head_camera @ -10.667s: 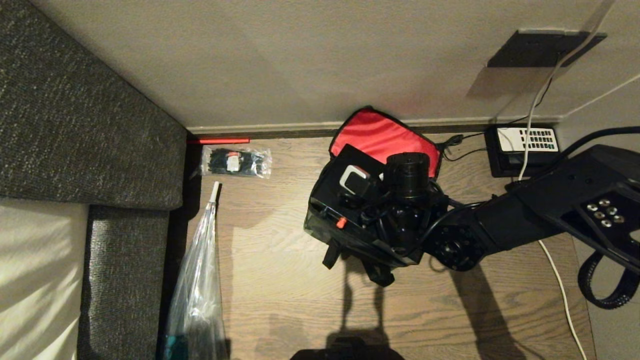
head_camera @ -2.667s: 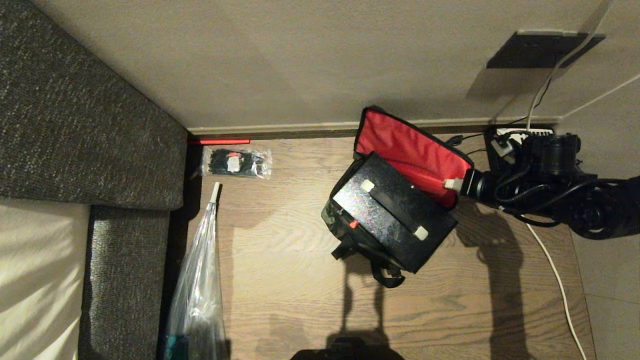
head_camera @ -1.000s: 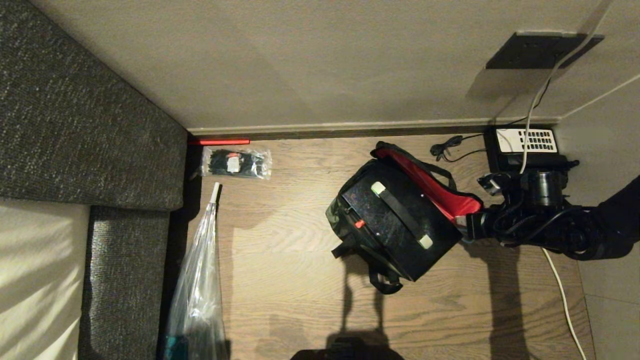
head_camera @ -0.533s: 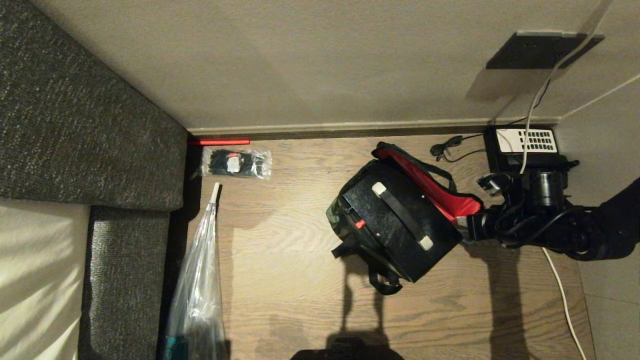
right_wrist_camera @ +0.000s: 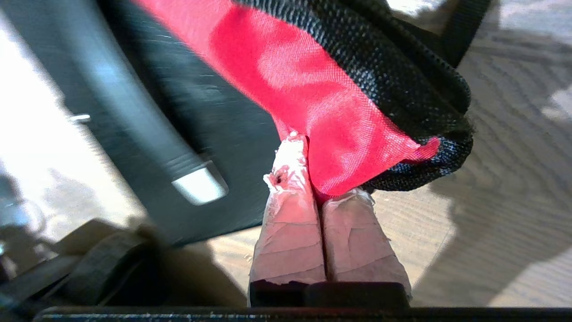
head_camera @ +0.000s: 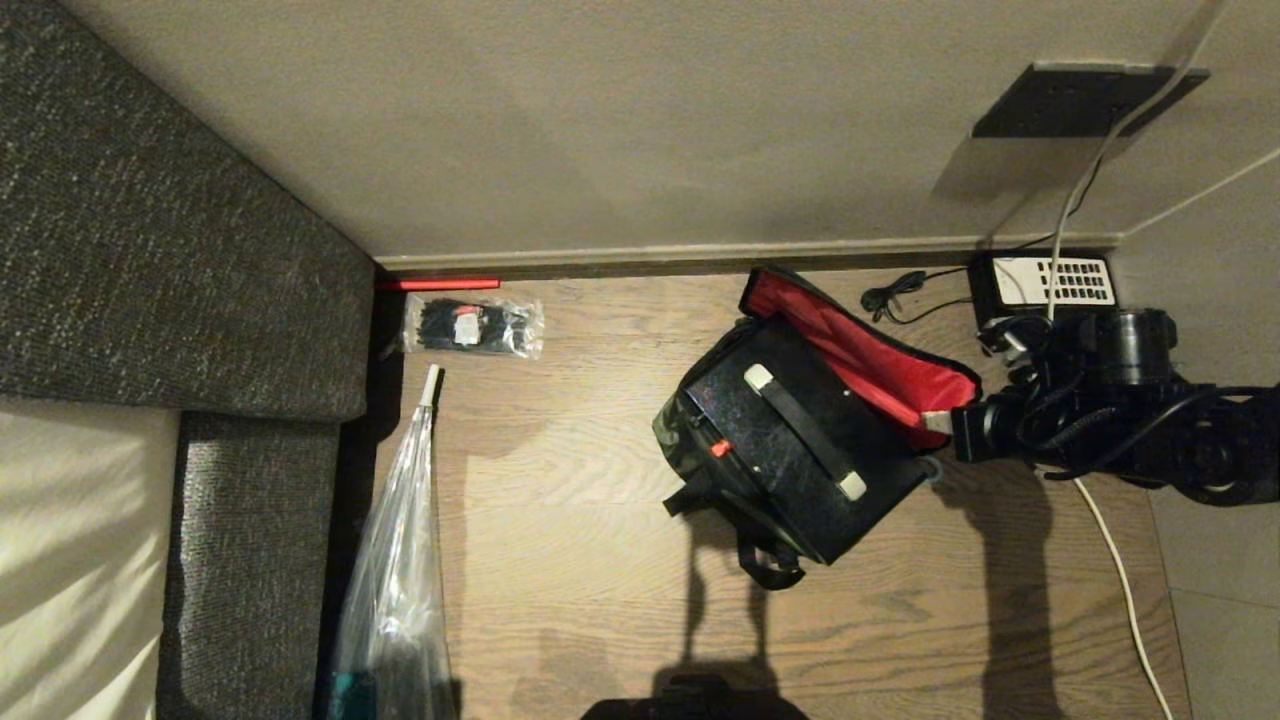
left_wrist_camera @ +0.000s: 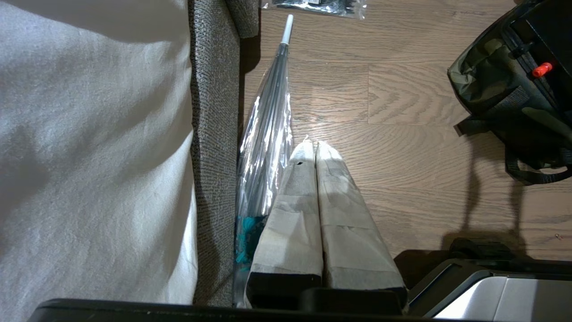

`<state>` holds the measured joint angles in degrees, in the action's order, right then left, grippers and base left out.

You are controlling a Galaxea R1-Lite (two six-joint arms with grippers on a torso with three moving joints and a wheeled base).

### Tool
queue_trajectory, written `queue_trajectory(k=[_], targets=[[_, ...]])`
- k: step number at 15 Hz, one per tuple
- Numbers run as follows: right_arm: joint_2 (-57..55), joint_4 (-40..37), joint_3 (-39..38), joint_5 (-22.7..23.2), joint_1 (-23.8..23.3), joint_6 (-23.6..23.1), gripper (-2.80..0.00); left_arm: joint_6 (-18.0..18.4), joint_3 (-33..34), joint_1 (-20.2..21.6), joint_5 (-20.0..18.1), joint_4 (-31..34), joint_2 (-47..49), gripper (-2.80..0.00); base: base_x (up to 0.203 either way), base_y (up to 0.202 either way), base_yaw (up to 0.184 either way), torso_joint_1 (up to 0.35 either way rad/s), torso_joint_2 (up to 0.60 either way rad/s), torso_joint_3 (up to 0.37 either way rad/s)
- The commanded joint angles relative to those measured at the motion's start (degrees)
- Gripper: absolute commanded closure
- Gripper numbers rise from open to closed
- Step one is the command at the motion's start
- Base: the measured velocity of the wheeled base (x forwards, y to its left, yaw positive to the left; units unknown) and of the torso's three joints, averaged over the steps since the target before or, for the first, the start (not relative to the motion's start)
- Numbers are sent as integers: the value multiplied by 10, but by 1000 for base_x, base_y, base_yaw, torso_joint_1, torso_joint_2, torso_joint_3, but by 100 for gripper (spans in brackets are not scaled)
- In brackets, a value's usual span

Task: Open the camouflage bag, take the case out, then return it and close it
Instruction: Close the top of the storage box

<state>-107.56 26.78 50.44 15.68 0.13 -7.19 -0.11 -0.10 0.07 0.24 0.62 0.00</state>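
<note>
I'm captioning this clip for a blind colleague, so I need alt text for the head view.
The right gripper, shut on the red-lined lid of the camouflage bag, holds it partly raised on a wooden floor. The black case sits in the bag's open top. A packet of cable ties lies to the left, a telephone by the wall.

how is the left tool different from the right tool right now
The right tool is shut on the red-lined lid of the camouflage bag, out beside the bag. The left tool is shut on nothing, hanging above bare wooden floor near the sofa. Both have pale taped fingers.
</note>
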Motion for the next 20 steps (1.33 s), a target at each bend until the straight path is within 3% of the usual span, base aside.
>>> queue_trajectory(k=[1, 20], targets=[[66, -31, -1, 3, 7, -2, 0, -1, 0, 0, 0, 0, -1, 0, 0, 0, 0, 0, 0, 0], [185, -81, 15, 3, 44, 15, 0, -1, 0, 0, 0, 0, -1, 0, 0, 0, 0, 0, 0, 0]])
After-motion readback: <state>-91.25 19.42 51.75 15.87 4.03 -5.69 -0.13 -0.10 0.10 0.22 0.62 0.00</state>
